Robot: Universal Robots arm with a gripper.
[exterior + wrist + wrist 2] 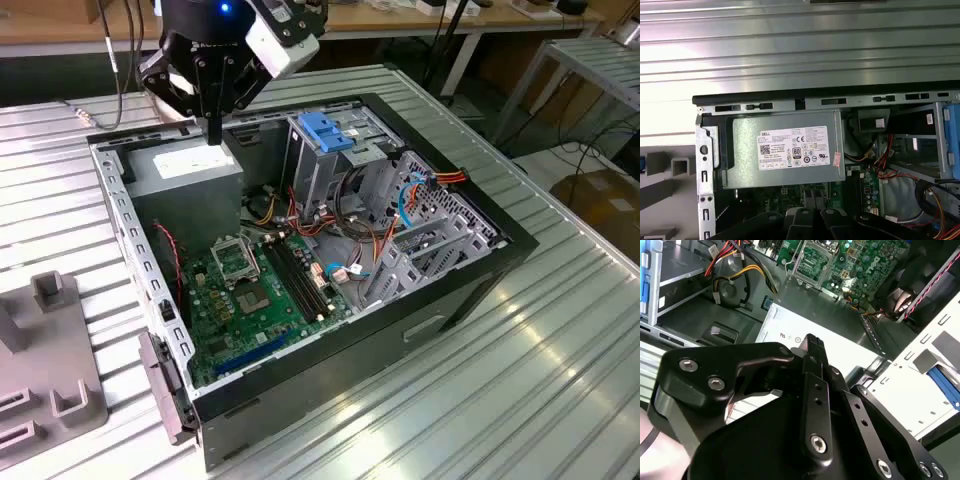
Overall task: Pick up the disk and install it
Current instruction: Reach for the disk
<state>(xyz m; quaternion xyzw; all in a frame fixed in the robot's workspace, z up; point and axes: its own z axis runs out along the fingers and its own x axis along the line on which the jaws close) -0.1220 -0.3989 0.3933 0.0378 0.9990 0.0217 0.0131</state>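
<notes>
My gripper [213, 136] hangs over the back left corner of the open computer case [470, 290], just above the grey power supply [190, 170]. Its black fingers [813, 347] stand together, shut, with nothing between them. In the first wrist view the power supply [785, 150] with its white label lies straight beyond the gripper [812, 216]. A bright blue edge [945, 385] shows in a pale fixture beside the case wall; I cannot tell whether it is the disk.
Inside the case are the green motherboard [250, 290], a tall metal drive cage topped by a light blue clip [325, 130], and red, orange and blue cables [420, 190]. A grey fixture [40, 370] stands on the ribbed metal table [540, 370] at the exterior view's left.
</notes>
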